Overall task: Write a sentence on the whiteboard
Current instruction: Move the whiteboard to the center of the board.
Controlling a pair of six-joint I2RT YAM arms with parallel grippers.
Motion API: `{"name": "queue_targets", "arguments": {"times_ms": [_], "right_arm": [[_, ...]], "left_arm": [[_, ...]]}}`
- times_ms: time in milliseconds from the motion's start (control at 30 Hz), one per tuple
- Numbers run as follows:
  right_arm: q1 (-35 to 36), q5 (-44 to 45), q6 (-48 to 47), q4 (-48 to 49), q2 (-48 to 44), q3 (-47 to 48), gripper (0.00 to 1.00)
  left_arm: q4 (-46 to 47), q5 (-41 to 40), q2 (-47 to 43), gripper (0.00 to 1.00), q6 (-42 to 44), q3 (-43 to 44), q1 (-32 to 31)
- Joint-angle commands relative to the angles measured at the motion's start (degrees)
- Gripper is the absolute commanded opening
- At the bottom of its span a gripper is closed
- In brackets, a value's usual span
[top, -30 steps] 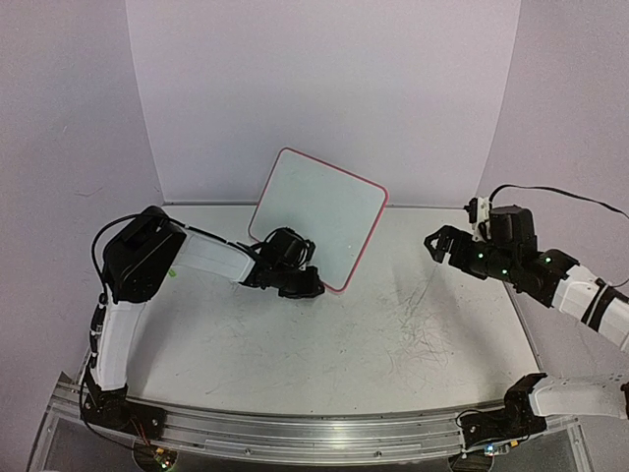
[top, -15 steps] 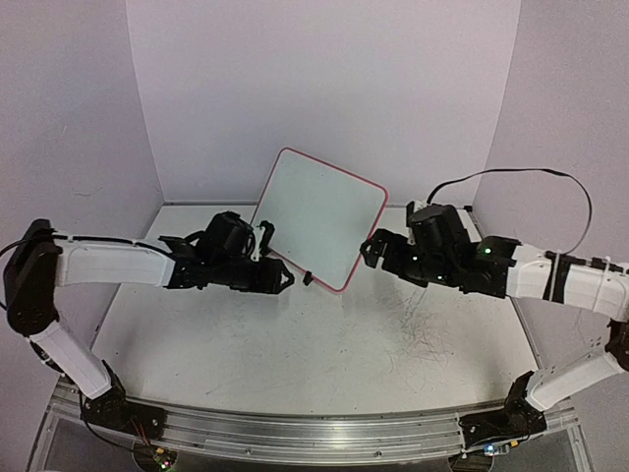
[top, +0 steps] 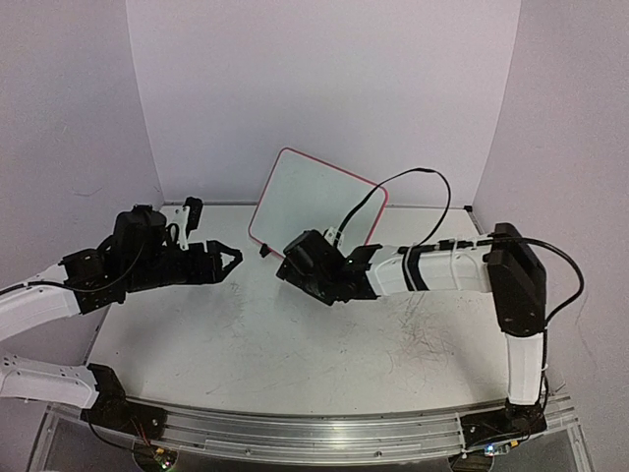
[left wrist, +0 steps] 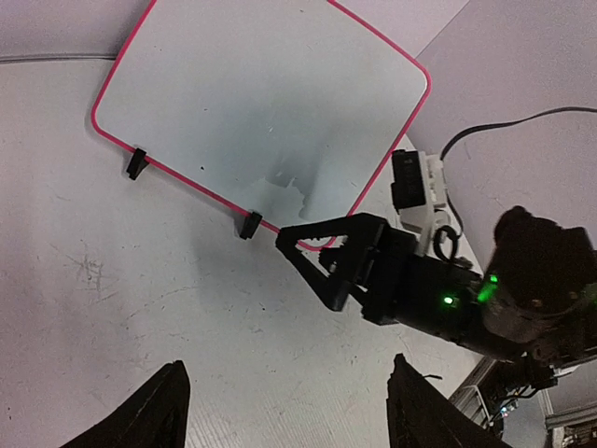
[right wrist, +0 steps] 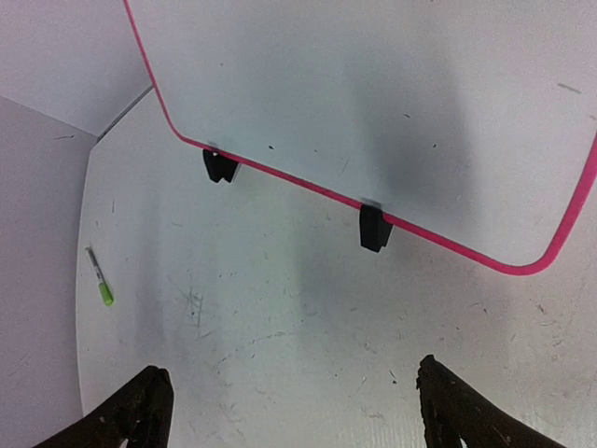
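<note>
The whiteboard (top: pixel 319 197) stands tilted on its black clip feet (right wrist: pixel 373 229) near the back wall; its rim is red-pink. The sentence is out of view: the board's face (left wrist: pixel 261 103) shows only small specks. My left gripper (top: pixel 234 261) hovers open over the table, left of the board and apart from it, with nothing between its fingers (left wrist: pixel 168 415). My right gripper (top: pixel 287 267) reaches across in front of the board's lower edge, open and empty, a little short of the feet. It also shows in the left wrist view (left wrist: pixel 312 261).
A small green marker (right wrist: pixel 101 277) lies on the scribbled grey tabletop (top: pixel 324 344), left of the board near the side wall. The right arm (top: pixel 432 267) and its cable span the table in front of the board. Walls close in on three sides.
The left gripper opened, let go of the board's lower edge and drew back to the left. The right arm swung across from the right to the board's lower edge.
</note>
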Motion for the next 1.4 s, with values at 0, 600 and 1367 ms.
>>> {"name": "queue_targets", "arguments": {"times_ms": [0, 600, 1367], "right_arm": [[-0.22, 5.53, 3.15, -1.38, 6.89, 6.80, 0.84], [-1.87, 11.34, 7.26, -7.04, 19.38, 15.98, 0.67], [-4.00, 15.14, 5.96, -9.36, 27.36, 26.62, 0.38]], "left_arm": [[-4.23, -1.52, -5.13, 0.74, -1.14, -0.66, 0.23], [-10.03, -2.13, -14.44, 0.74, -0.69, 1.86, 0.23], [-12.19, -5.24, -14.23, 0.75, 2.08, 4.25, 0.20]]}}
